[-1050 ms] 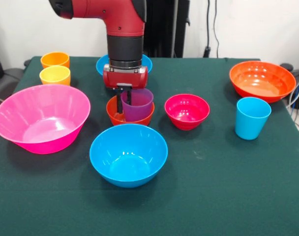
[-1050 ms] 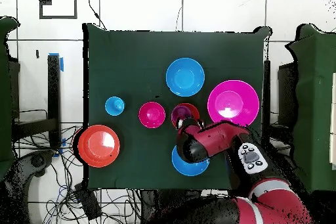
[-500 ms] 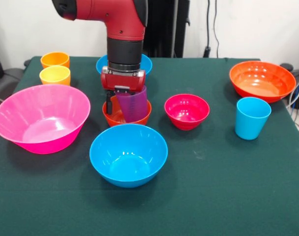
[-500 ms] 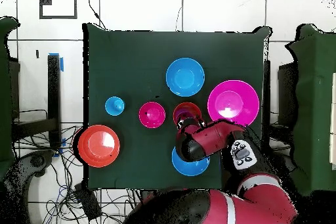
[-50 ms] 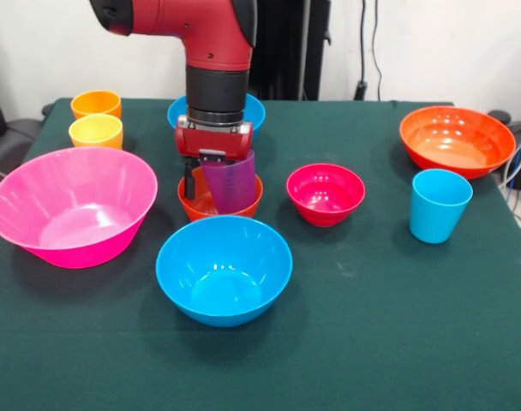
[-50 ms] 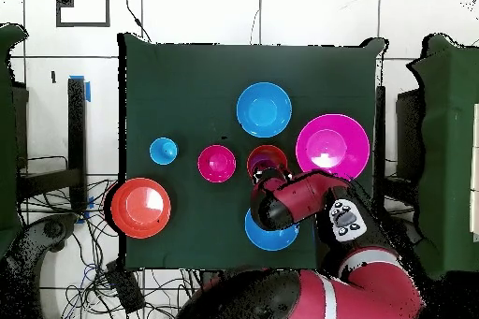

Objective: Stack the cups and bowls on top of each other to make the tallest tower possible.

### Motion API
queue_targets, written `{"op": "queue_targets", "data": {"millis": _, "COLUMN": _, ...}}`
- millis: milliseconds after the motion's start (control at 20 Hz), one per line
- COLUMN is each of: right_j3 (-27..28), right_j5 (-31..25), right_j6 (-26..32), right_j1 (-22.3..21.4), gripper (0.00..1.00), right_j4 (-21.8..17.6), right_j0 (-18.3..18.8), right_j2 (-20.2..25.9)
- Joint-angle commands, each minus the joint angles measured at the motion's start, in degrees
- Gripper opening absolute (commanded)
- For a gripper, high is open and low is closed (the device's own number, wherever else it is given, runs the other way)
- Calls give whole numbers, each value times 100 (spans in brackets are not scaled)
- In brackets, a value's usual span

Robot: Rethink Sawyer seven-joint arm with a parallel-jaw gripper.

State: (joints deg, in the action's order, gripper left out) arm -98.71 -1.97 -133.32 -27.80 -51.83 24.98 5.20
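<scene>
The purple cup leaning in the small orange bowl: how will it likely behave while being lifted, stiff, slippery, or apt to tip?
The purple cup looks like smooth thin plastic, so probably light and stiff. It leans tilted in the small orange bowl, out of the hand's grip, so it may swing or slip. Its narrow base suggests it could tip if set down crooked.

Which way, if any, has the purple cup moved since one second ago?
Yes. The purple cup has tilted and now leans in the small orange bowl beneath.
</scene>
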Motion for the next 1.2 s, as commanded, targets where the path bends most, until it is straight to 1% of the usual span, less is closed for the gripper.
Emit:
{"op": "queue_targets", "data": {"millis": 50, "right_j3": 451, "right_j5": -297, "right_j6": 77, "right_j1": 387, "gripper": 100, "right_j4": -54, "right_j0": -35, "right_j2": 163}}
{"op": "queue_targets", "data": {"millis": 200, "right_j3": 373, "right_j5": -285, "right_j6": 20, "right_j1": 283, "gripper": 100, "right_j4": -24, "right_j0": -113, "right_j2": 85}}
{"op": "queue_targets", "data": {"millis": 300, "right_j3": 193, "right_j5": -380, "right_j6": 14, "right_j1": 84, "gripper": 100, "right_j4": 48, "right_j0": -141, "right_j2": 88}}
{"op": "queue_targets", "data": {"millis": 400, "right_j3": -111, "right_j5": -496, "right_j6": 47, "right_j1": -297, "gripper": 100, "right_j4": 149, "right_j0": -124, "right_j2": 170}}
{"op": "queue_targets", "data": {"millis": 550, "right_j3": -625, "right_j5": -816, "right_j6": 206, "right_j1": -1008, "gripper": 100, "right_j4": 379, "right_j0": -53, "right_j2": 370}}
{"op": "queue_targets", "data": {"millis": 700, "right_j3": -912, "right_j5": -1122, "right_j6": 355, "right_j1": -1559, "gripper": 100, "right_j4": 598, "right_j0": -116, "right_j2": 402}}
{"op": "queue_targets", "data": {"millis": 850, "right_j3": -1054, "right_j5": -1427, "right_j6": 478, "right_j1": -1973, "gripper": 100, "right_j4": 782, "right_j0": -241, "right_j2": 392}}
{"op": "queue_targets", "data": {"millis": 1000, "right_j3": -1157, "right_j5": -1683, "right_j6": 598, "right_j1": -2288, "gripper": 100, "right_j4": 939, "right_j0": -300, "right_j2": 434}}
{"op": "queue_targets", "data": {"millis": 1200, "right_j3": -1375, "right_j5": -1933, "right_j6": 784, "right_j1": -2638, "gripper": 100, "right_j4": 1159, "right_j0": -191, "right_j2": 659}}
